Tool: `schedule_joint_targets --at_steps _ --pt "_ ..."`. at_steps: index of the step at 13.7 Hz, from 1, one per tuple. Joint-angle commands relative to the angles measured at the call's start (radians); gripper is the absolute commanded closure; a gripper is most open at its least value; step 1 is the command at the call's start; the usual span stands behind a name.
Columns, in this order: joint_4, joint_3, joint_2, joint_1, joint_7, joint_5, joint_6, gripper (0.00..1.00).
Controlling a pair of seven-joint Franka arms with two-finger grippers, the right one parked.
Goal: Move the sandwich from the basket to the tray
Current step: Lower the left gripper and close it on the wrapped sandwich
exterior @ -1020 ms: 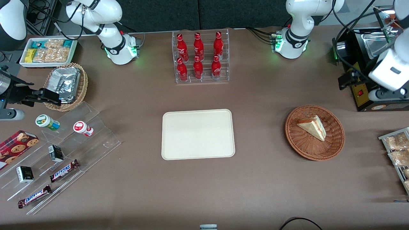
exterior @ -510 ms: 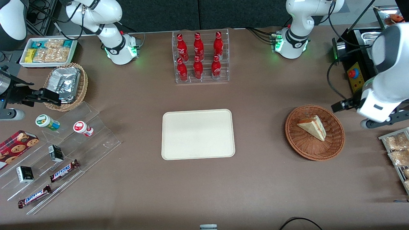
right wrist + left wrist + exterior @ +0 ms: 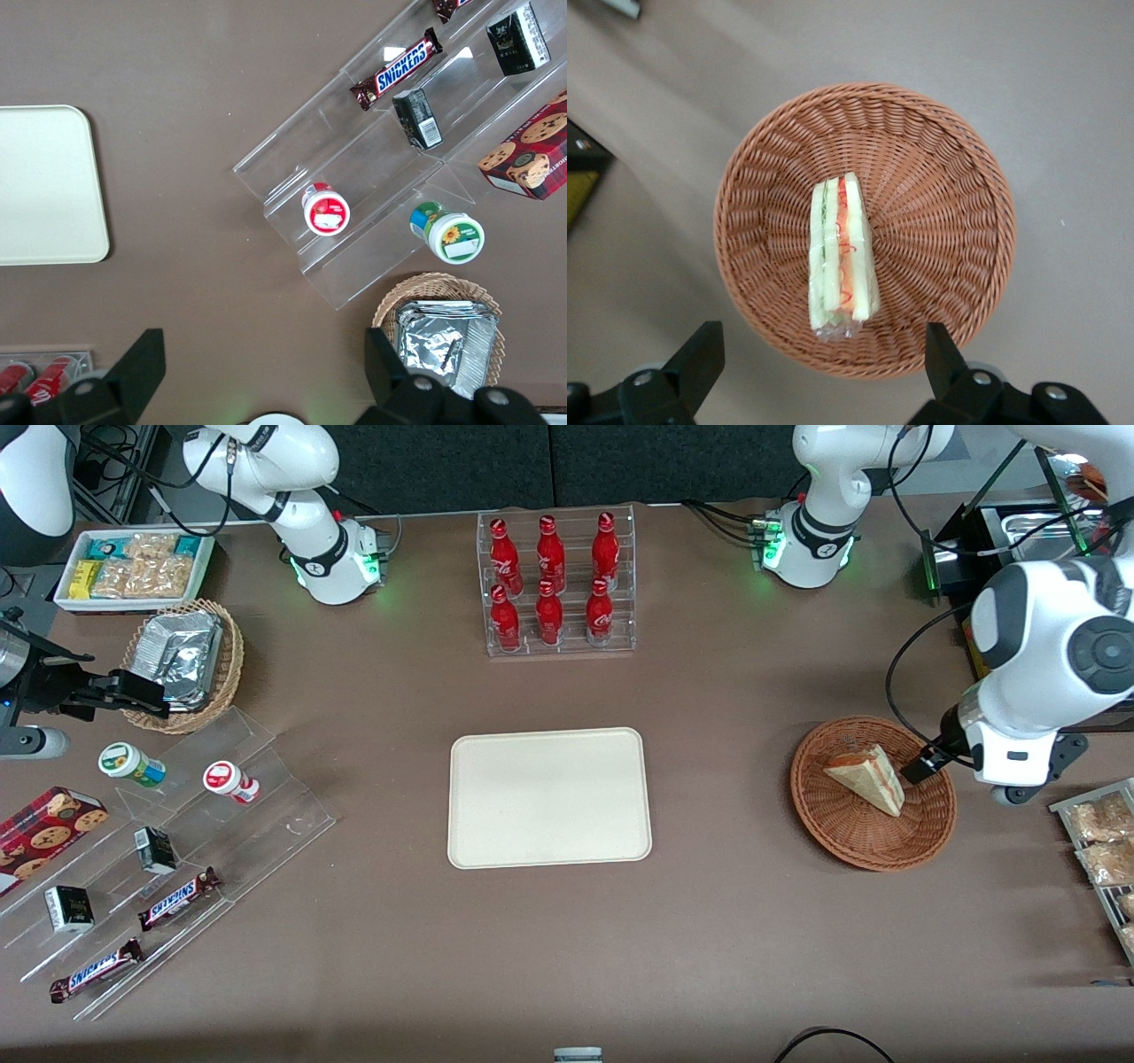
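So far nothing has been moved: the tray (image 3: 549, 797) on the worktop (image 3: 726, 921) has nothing on it, and the sandwich (image 3: 866, 778) lies in the basket (image 3: 873, 841). The claw (image 3: 819, 367) hangs above the basket rim, spread wide with nothing in it, so grabbing, carrying and setting down are all left. The sandwich lies on its side, its long way reaching from the basket's middle toward the rim near the claw, striped filling edge up.

The left arm bends down at the working end, its gripper (image 3: 819, 367) pointing downward, fingers (image 3: 700, 354) spread wide.
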Motion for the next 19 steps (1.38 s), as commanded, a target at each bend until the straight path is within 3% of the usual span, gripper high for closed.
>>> schedule_joint_targets --at_steps 1,10,18,19 --pt "-0.142 -0.010 -0.048 0.008 -0.070 -0.003 0.117 0.00" --pt "-0.385 -0.008 -0.036 0.042 -0.136 0.001 0.479 0.00" --pt "-0.399 -0.010 0.054 0.039 -0.205 -0.002 0.622 0.00" --pt "-0.397 -0.010 0.056 0.039 -0.205 -0.002 0.622 0.04"
